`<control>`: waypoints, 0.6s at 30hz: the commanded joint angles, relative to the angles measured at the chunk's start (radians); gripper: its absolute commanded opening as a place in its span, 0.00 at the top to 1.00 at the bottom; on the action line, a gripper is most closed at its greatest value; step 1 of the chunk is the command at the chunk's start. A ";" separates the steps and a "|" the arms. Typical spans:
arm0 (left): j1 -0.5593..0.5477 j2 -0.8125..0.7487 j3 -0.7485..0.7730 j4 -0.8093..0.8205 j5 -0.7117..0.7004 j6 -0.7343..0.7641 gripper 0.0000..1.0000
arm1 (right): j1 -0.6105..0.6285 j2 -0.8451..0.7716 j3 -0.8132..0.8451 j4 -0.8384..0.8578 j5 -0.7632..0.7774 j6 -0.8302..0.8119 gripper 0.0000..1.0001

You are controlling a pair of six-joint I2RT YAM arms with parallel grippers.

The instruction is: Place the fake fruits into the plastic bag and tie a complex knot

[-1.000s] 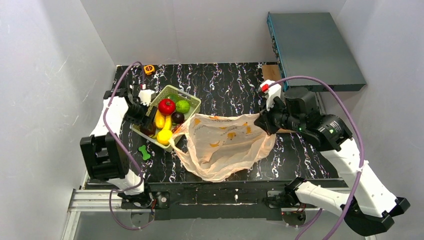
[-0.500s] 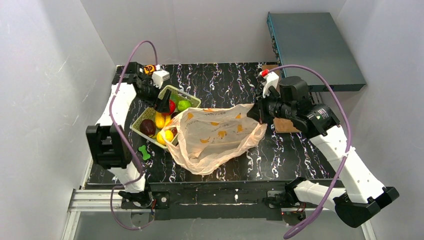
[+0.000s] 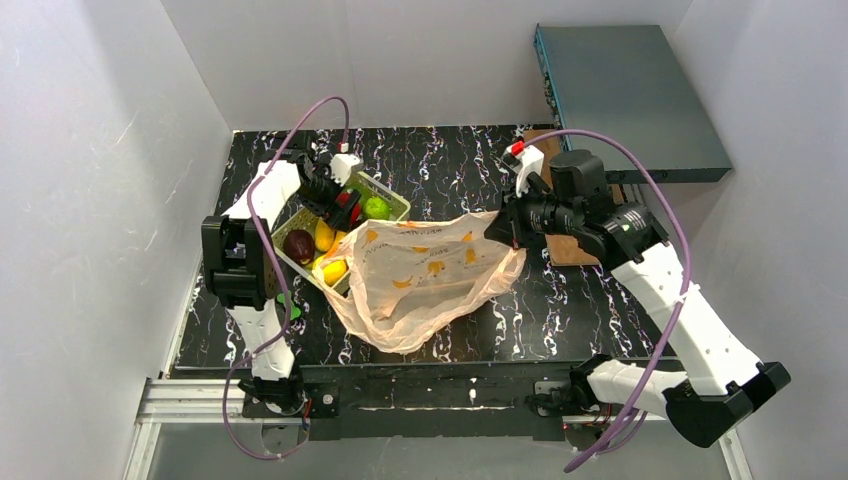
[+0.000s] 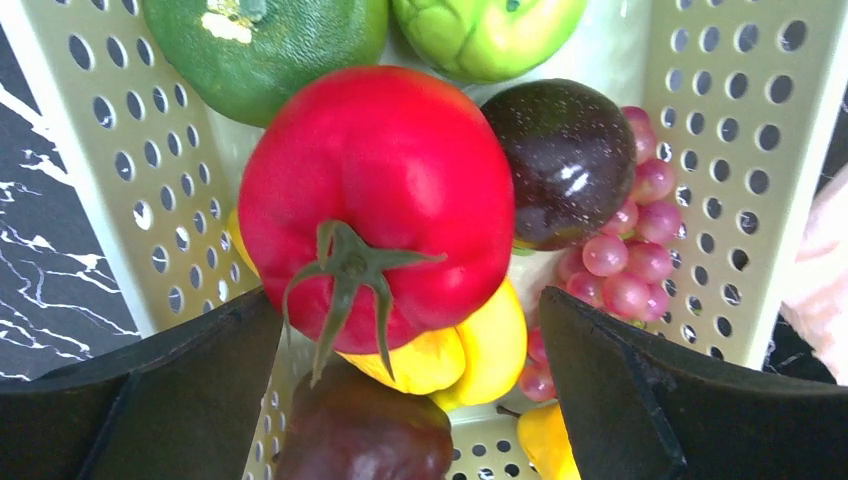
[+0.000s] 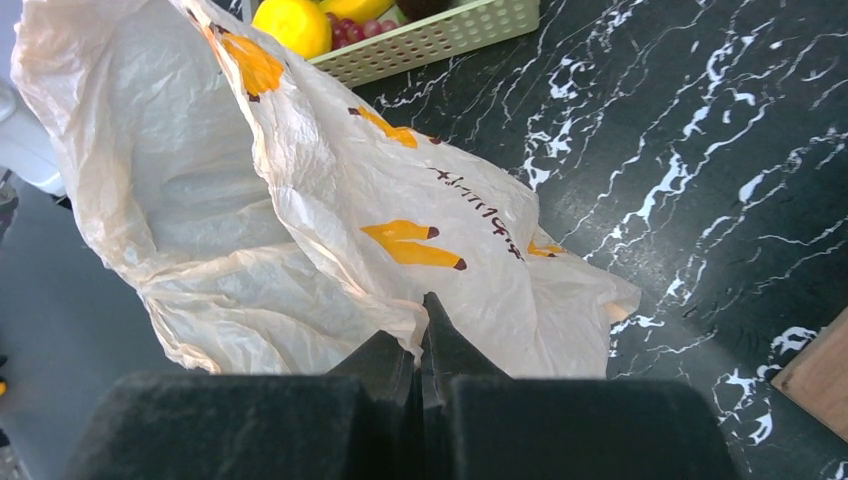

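Observation:
The light green slotted basket (image 3: 393,199) holds the fake fruits: red tomato (image 4: 375,205), green lime (image 4: 265,45), dark purple plum (image 4: 570,160), grape bunch (image 4: 630,265) and yellow pieces (image 4: 470,350). My left gripper (image 4: 410,380) is open just above the tomato, one finger on each side of it, apart from it; it also shows in the top view (image 3: 345,205). My right gripper (image 5: 422,330) is shut on an edge of the peach plastic bag (image 5: 300,200) and holds it up. The bag (image 3: 420,275) lies crumpled beside the basket, its other side resting against the basket rim.
A grey metal box (image 3: 630,90) stands at the back right. A wooden board (image 3: 565,250) lies under the right arm. A small green bone toy (image 3: 283,298) peeks out beside the left arm's base. White walls close in on the left and the back.
My left arm has swung from the basket's left side round its back, and its gripper now hangs over the red tomato. My right gripper has drawn the bag leftward.

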 commanded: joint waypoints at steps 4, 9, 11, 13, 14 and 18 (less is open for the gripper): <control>-0.007 -0.023 0.083 0.011 0.013 0.030 0.02 | -0.009 0.029 0.033 0.003 -0.072 -0.033 0.99; -0.021 0.044 0.123 0.003 0.044 0.001 0.02 | -0.017 0.048 0.050 -0.030 -0.080 -0.040 0.99; -0.027 0.066 0.129 0.000 0.056 -0.007 0.02 | -0.018 0.047 0.049 -0.032 -0.076 -0.041 0.99; -0.033 0.072 0.124 0.001 0.049 -0.008 0.02 | -0.018 0.041 0.038 -0.027 -0.072 -0.037 0.99; -0.034 0.072 0.123 -0.002 0.047 -0.015 0.02 | -0.020 0.038 0.030 -0.021 -0.076 -0.034 0.99; -0.033 0.060 0.105 -0.023 0.044 -0.011 0.05 | -0.021 0.026 -0.015 0.024 -0.084 -0.010 0.99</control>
